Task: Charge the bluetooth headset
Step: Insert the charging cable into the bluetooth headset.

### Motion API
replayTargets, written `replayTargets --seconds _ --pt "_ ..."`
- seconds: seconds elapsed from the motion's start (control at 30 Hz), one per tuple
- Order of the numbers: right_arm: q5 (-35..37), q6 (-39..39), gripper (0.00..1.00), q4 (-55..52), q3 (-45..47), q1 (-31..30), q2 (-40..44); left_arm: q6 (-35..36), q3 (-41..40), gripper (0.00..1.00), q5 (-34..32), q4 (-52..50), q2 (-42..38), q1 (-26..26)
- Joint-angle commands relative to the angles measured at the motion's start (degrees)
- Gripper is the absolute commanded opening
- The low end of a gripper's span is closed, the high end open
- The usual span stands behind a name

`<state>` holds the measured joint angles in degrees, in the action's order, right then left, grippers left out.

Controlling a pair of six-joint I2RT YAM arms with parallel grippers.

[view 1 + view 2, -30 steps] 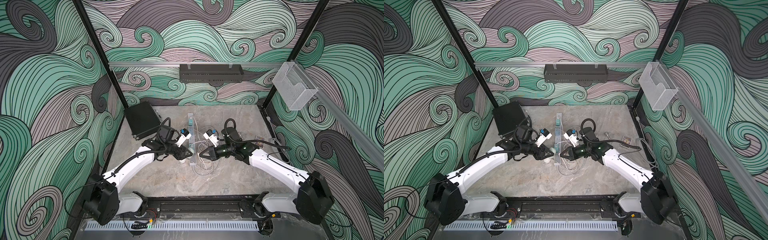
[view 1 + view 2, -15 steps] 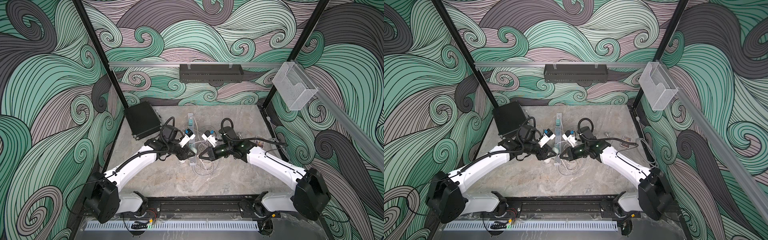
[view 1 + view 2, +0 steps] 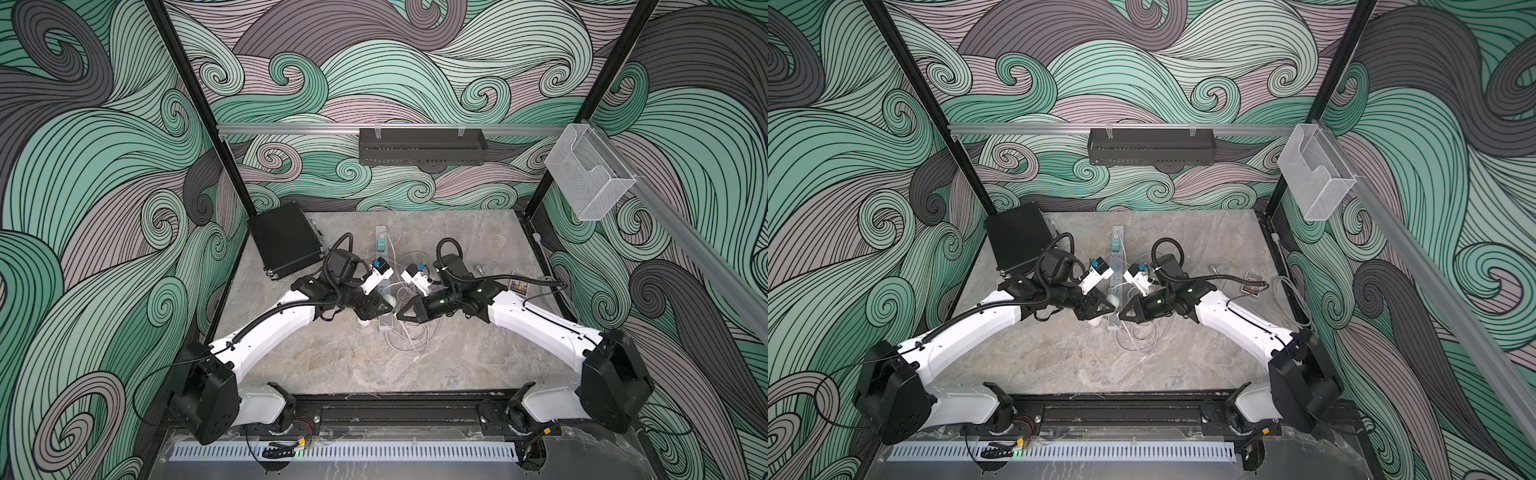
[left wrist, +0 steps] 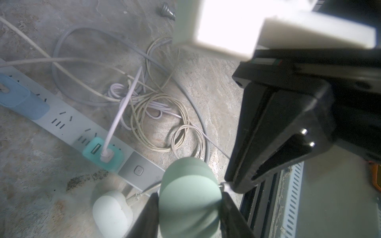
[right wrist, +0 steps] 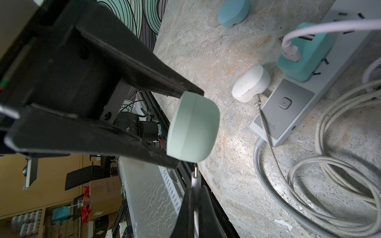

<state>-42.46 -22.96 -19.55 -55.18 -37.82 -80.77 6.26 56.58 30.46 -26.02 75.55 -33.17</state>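
A pale green earbud case (image 4: pixel 188 185), the bluetooth headset, hangs above the table with my left gripper (image 4: pixel 189 197) shut on its sides. In the right wrist view the same case (image 5: pixel 192 127) sits between the left gripper's black fingers (image 5: pixel 144 82). My right gripper (image 5: pixel 194 189) is shut on the white charging cable plug (image 5: pixel 195 177), whose metal tip points at the case's edge from very close. I cannot tell whether they touch. In both top views the two grippers (image 3: pixel 384 307) (image 3: pixel 401 313) meet tip to tip over the power strip (image 3: pixel 384 286).
A white earbud case (image 5: pixel 250 84) lies beside the strip's switch end (image 5: pixel 284 103). A teal USB adapter (image 4: pixel 103 153) holds a white cable. Coiled cables (image 4: pixel 160 115) lie right of the strip. A blue case (image 5: pixel 233 12), a black box (image 3: pixel 286 241) and a card (image 3: pixel 518 286) lie further off.
Both arms have moved only a little, and the right gripper with the plug is still close to the green case held by the left gripper.
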Motion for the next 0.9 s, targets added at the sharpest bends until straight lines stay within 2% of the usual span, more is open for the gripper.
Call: replayTargets --seconds 0.0,0.87 --pt "-0.1 0.0 0.00 -0.3 -1.6 -0.3 0.0 0.8 1.9 0.19 1.1 -0.3 0.0 -0.8" --pt "0.7 -0.7 0.00 0.7 -2.3 -0.5 0.0 2.8 2.1 0.19 -0.1 -2.0 0.6 -2.5"
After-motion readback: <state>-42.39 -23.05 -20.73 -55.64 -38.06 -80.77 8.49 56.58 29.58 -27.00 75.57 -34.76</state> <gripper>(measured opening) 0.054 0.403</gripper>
